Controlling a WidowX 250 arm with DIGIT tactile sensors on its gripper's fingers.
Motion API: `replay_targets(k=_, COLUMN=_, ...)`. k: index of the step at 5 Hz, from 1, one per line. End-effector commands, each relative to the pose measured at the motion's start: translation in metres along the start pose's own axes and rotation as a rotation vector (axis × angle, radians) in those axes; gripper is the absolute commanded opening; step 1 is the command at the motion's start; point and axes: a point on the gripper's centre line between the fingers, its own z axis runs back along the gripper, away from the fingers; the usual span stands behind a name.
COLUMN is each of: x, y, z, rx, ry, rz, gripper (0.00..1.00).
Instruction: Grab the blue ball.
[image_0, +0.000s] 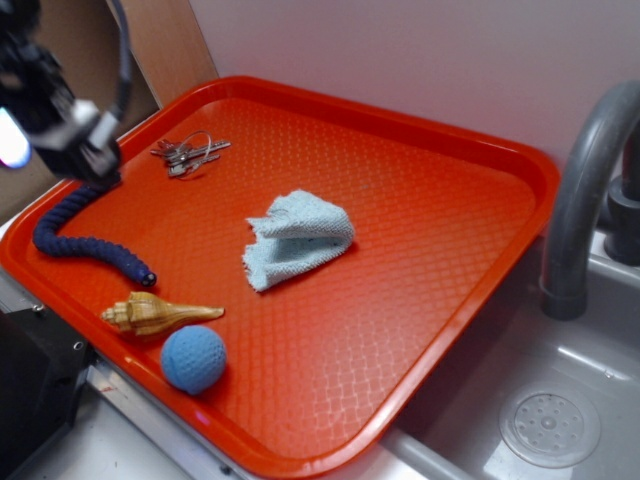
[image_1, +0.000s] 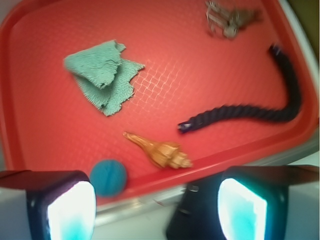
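Observation:
The blue ball (image_0: 193, 358) lies on the red tray (image_0: 420, 300) near its front left edge, just below a tan seashell (image_0: 155, 313). In the wrist view the ball (image_1: 109, 177) shows at the lower left, next to the left finger, and the shell (image_1: 160, 151) lies right of it. My gripper (image_0: 70, 135) hangs high at the far left, above the end of the navy rope (image_0: 85, 247), well away from the ball. In the wrist view my gripper (image_1: 156, 210) is open and empty, with both fingers wide apart.
A pale blue knitted cloth (image_0: 297, 238) lies mid-tray. A bunch of keys (image_0: 188, 154) lies at the tray's far left. A grey tap (image_0: 585, 190) and a sink drain (image_0: 549, 427) are to the right. A dark block (image_0: 30, 390) stands left of the tray's front.

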Motion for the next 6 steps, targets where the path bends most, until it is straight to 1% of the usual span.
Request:
replay_targets(k=1, x=-0.015, y=-0.031, z=-0.066, rx=-0.058, ry=0.106, rz=-0.109, gripper=1.00)
replay_targets(k=2, x=-0.023, y=-0.045, z=-0.086, rx=-0.108, ry=0.147, rz=-0.182, gripper=1.00)
replay_targets(k=3, x=-0.033, y=-0.053, z=-0.102, rx=-0.150, ry=0.287, rz=-0.182, gripper=1.00)
replay_targets(k=4, x=-0.033, y=-0.057, z=-0.103, rx=-0.093, ry=0.272, rz=-0.226, gripper=0.56)
replay_targets(k=5, x=-0.030, y=-0.056, z=-0.098, rx=-0.045, ry=0.232, rz=-0.255, gripper=0.00)
replay_targets(k=6, x=-0.021, y=-0.049, z=-0.076, rx=-0.002, ry=0.155, rz=-0.345, gripper=0.00)
